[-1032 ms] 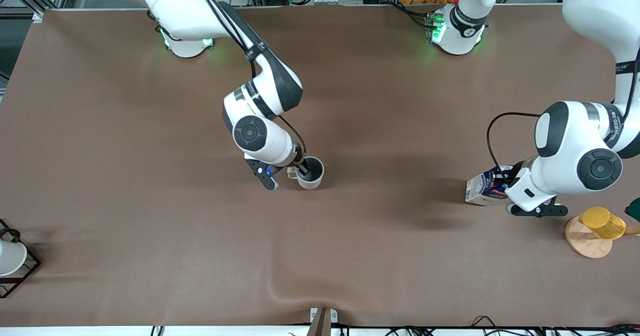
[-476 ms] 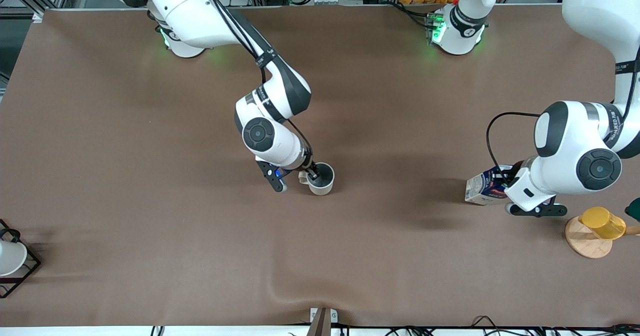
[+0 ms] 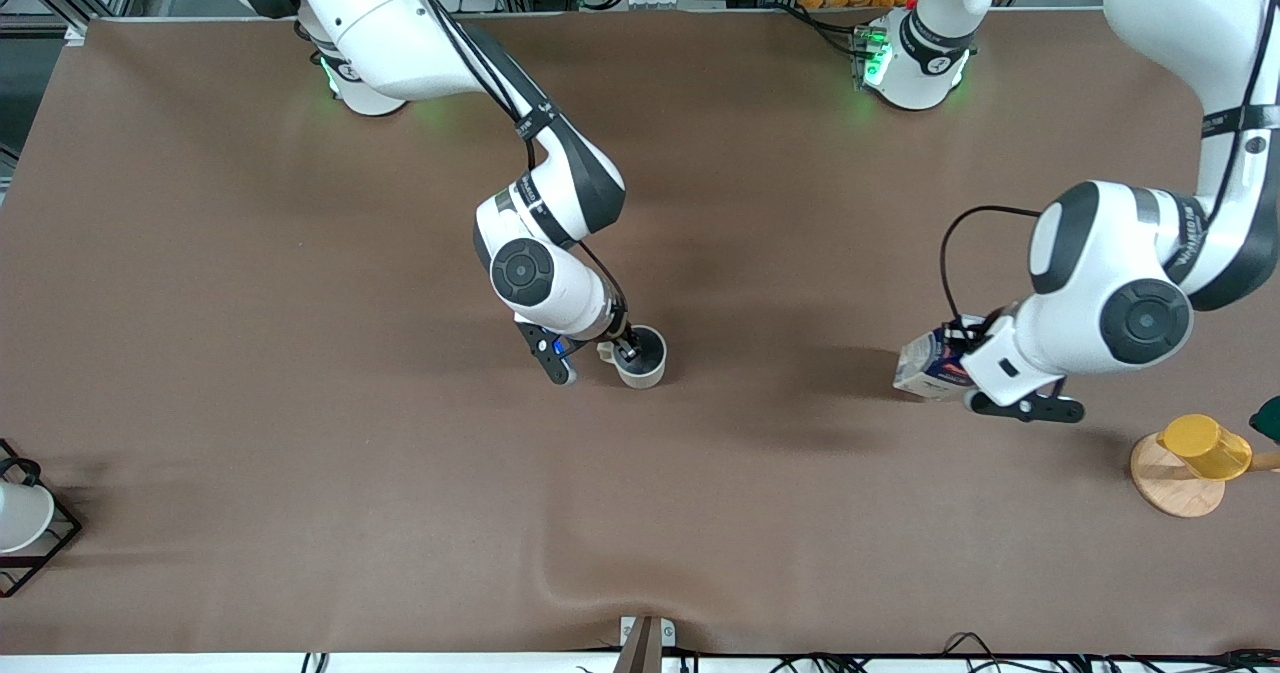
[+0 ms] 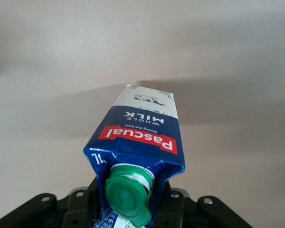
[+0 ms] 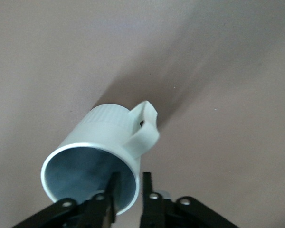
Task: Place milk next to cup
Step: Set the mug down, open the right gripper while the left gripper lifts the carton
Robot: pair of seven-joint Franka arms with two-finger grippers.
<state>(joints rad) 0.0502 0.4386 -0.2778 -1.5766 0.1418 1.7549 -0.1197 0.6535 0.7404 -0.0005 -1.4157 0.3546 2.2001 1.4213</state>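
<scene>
My left hand grips the milk by its capped top, carton tilted and hanging over bare tabletop, well apart from the cup. My right hand is letting go of the cup's rim by the handle. Risks: the tilted carton tips on landing, or clips my right hand beside the cup.

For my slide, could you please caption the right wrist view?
Right gripper opening on the cup rim by its handle, one finger inside, one outside, above the brown table.
</scene>
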